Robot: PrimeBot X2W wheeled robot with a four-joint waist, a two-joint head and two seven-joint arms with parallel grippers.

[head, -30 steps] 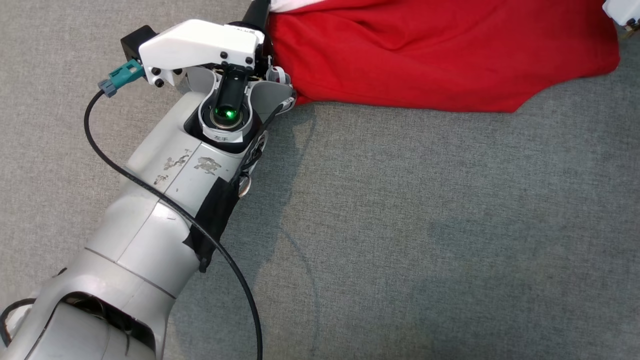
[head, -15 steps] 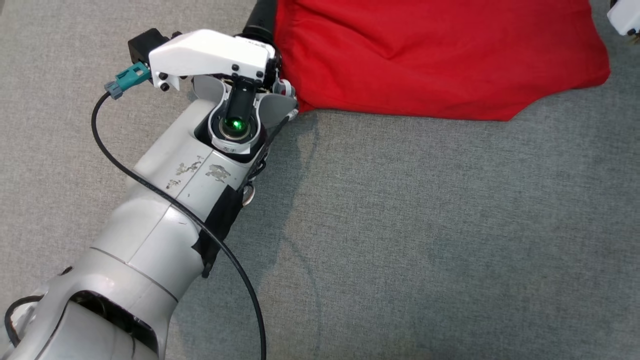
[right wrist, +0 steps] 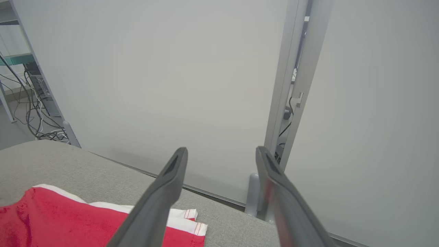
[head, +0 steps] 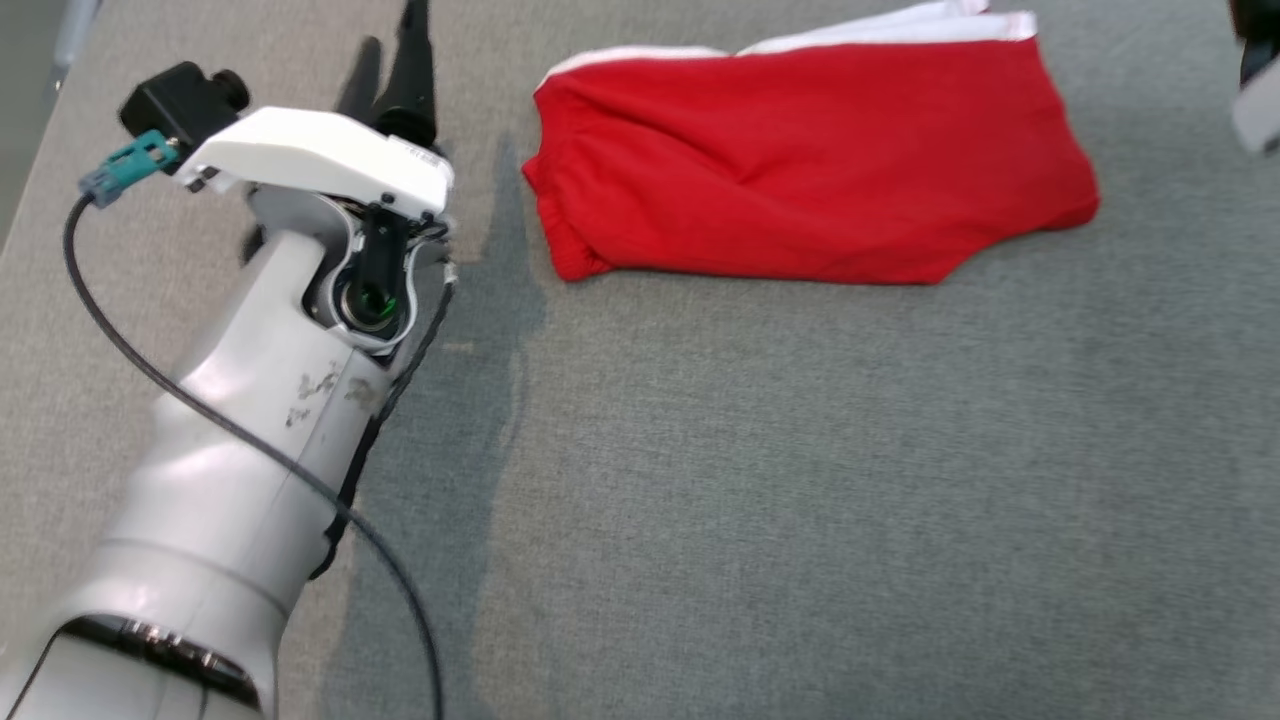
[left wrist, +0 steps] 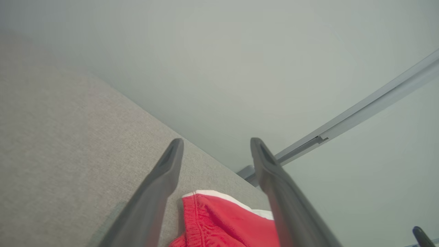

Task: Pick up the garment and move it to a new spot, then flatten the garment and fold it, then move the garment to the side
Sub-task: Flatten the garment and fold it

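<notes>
Since a second earlier, the left gripper (head: 392, 45) had drawn away from the red garment (head: 800, 190), its fingers now spread and empty. The right gripper (right wrist: 221, 149) likewise stood open, off to the right of the garment. The garment lay folded on the far part of the grey table (head: 800, 500), apparently released to settle before being moved aside.

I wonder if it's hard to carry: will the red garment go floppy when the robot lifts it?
Probably floppy: the red garment lies limp and creased on the grey surface, so it'd likely droop from any pinch. Thin cloth, so probably light. Flat, so unlikely to roll.
</notes>
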